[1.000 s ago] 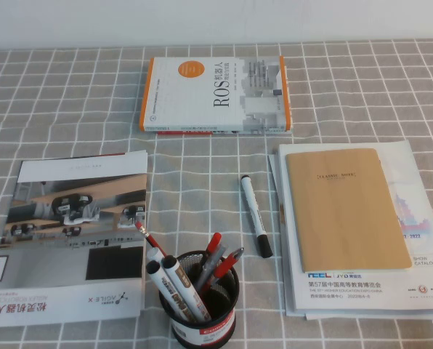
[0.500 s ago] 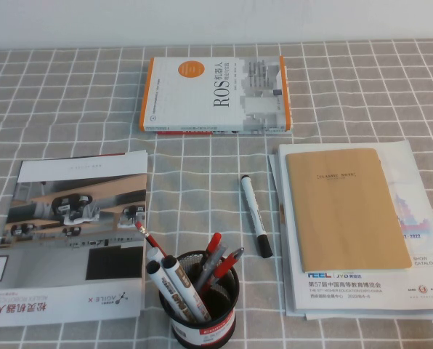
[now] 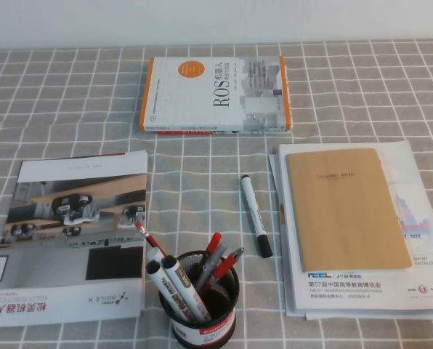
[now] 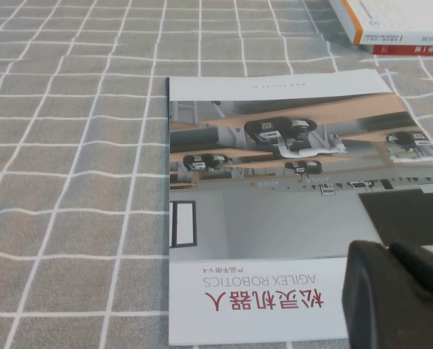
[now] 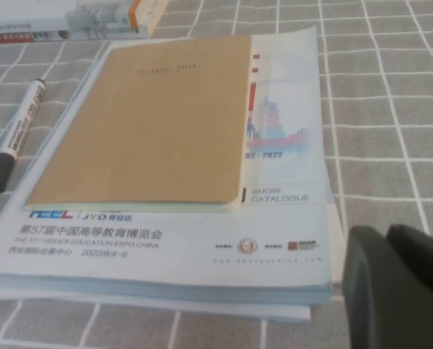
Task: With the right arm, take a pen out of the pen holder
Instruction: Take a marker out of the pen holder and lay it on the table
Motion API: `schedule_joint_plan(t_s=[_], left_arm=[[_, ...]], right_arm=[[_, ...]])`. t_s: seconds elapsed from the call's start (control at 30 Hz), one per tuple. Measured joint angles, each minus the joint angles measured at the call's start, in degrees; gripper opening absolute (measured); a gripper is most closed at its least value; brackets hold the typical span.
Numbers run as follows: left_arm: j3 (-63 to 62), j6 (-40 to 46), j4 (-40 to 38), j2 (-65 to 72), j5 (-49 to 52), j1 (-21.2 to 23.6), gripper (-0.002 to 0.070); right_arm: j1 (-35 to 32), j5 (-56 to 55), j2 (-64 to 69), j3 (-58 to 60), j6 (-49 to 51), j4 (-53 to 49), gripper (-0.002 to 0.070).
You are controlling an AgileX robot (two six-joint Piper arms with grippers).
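**Q:** At the near edge of the tabletop, about midway along it, what stands there?

**A:** A black mesh pen holder (image 3: 202, 329), upright on the grey checked cloth (image 3: 71, 94). It holds two white markers (image 3: 174, 282) with black caps and several red pens (image 3: 215, 251), all leaning.

**Q:** Is either hand at it?

**A:** No, neither shows from the high camera. The right hand (image 5: 386, 240) appears only in its own wrist camera. Its fingers are pressed together on nothing. It hangs just beside a near corner of the show catalogue (image 5: 282, 240), toward the near right corner of the tabletop and well apart from the holder.

**Q:** And the left hand?

**A:** The left hand (image 4: 389, 254) also has its fingers together and holds nothing. It hangs over the near part of the AgileX brochure (image 4: 274, 240), toward the near left corner of the tabletop.

**Q:** Is any pen outside the holder?

**A:** One loose marker (image 3: 255, 215) lies flat on the cloth between the holder and the catalogue pile. Its black cap points toward the near edge, and it touches neither of them.

**Q:** What sits on the catalogue?

**A:** A tan notebook (image 3: 345, 207) lies flat on it, toward its left side. A ROS book (image 3: 215, 94) with orange edges lies toward the middle of the far edge.
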Motion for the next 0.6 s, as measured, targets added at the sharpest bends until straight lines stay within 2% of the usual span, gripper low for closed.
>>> schedule_joint_plan(t_s=[0.27,0.6], left_arm=[[0.00,0.00,0.00,0.00,0.00,0.00,-0.0004],[0.00,0.00,0.00,0.00,0.00,0.00,-0.0004]], right_arm=[[0.00,-7.01,0.00,0.00,0.00,2.92,-0.0015],[0.00,-21.93,0.00,0.00,0.00,18.08,-0.0015]])
